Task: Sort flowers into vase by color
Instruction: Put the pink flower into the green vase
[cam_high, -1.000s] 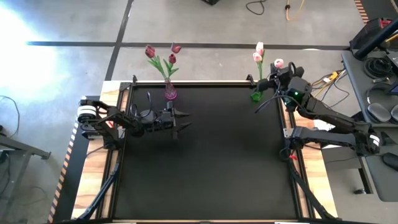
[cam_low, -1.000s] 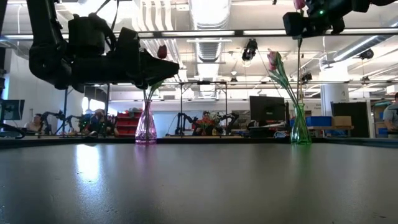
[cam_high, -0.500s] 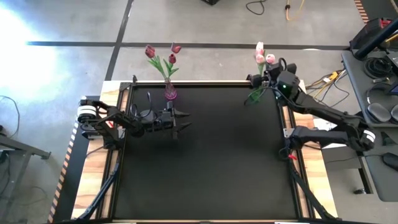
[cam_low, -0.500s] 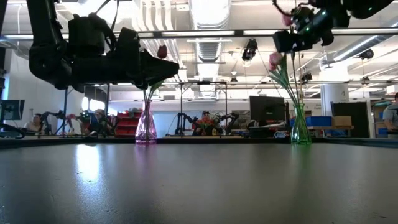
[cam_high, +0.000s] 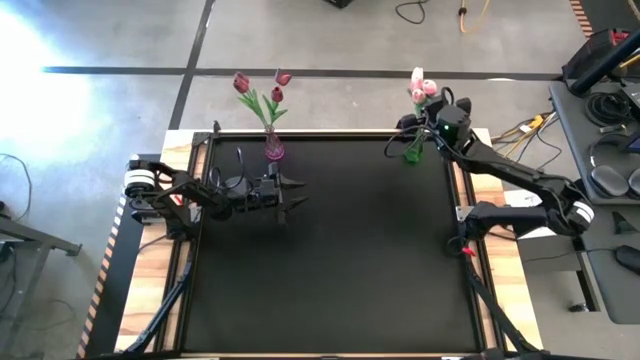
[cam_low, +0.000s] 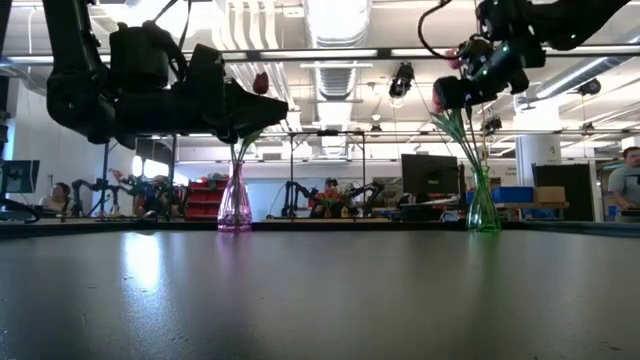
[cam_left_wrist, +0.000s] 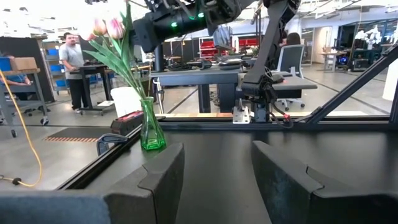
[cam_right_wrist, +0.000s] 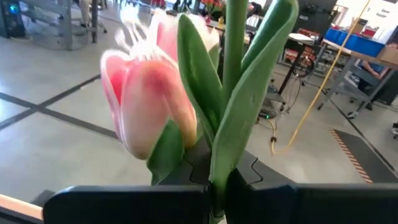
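Right end effector (cam_high: 432, 108) moved over green vase (cam_high: 412, 153), gripping pink tulip (cam_right_wrist: 149, 106).

black table (cam_high: 330, 260) | purple vase (cam_high: 274, 150) | green vase (cam_high: 411, 155)

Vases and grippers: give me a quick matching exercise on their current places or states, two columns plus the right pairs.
Column one:
1. purple vase
2. green vase
3. left gripper
4. right gripper

Column two:
A. shut on a pink tulip stem, above the table's far right corner
B. open and empty, hovering near the table's far left
C. holds dark red tulips
D. holds pale pink tulips

Pairs: 1-C, 2-D, 3-B, 4-A
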